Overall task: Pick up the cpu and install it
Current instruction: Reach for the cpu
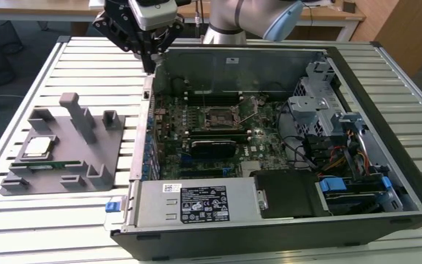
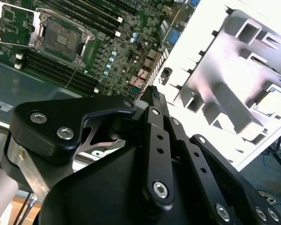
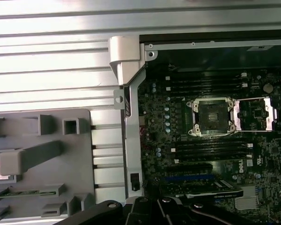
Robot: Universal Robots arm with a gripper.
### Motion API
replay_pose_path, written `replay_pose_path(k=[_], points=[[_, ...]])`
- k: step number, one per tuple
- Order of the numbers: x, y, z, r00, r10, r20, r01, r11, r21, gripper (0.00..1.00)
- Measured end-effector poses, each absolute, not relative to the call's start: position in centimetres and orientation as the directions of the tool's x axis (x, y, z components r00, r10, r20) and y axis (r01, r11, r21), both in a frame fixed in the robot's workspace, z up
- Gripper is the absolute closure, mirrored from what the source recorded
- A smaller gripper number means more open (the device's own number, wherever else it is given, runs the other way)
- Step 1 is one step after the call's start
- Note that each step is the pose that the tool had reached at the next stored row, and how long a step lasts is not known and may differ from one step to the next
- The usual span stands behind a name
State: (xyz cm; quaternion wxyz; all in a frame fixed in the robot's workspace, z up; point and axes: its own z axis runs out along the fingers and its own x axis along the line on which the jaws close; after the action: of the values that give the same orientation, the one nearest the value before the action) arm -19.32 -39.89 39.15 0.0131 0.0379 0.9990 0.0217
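The cpu [image 1: 37, 147], a small square chip with a silvery top, lies on the grey holder [image 1: 86, 159] at the exterior view's left, outside the computer case. My gripper [image 1: 151, 65] hangs shut and empty above the case's far corner, well away from the cpu. In the second wrist view the black gripper [image 2: 155, 92] points over the case edge, with the cpu [image 2: 275, 101] a pale square on the holder beyond. The motherboard's socket [image 1: 222, 117] stands with its frame lid swung open in both wrist views [image 2: 61, 40] [image 3: 210, 117].
A long green memory stick [image 1: 46, 164] lies on the holder just in front of the cpu. Upright grey posts [image 1: 75, 113] rise from the holder. The open case [image 1: 357, 71] has tall metal walls, drive cages [image 1: 321, 104] and a power supply [image 1: 196, 203].
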Motion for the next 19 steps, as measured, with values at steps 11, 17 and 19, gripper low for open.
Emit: replay_pose_path(k=[11, 17, 19], points=[[-20.1, -39.9, 39.1, -0.997, 0.076, -0.024, 0.075, 0.996, 0.044, 0.89], [-20.5, -39.9, 39.1, -0.997, 0.076, -0.024, 0.075, 0.996, 0.044, 0.89], [-20.7, -39.9, 39.1, -0.997, 0.076, -0.025, 0.075, 0.996, 0.044, 0.89]])
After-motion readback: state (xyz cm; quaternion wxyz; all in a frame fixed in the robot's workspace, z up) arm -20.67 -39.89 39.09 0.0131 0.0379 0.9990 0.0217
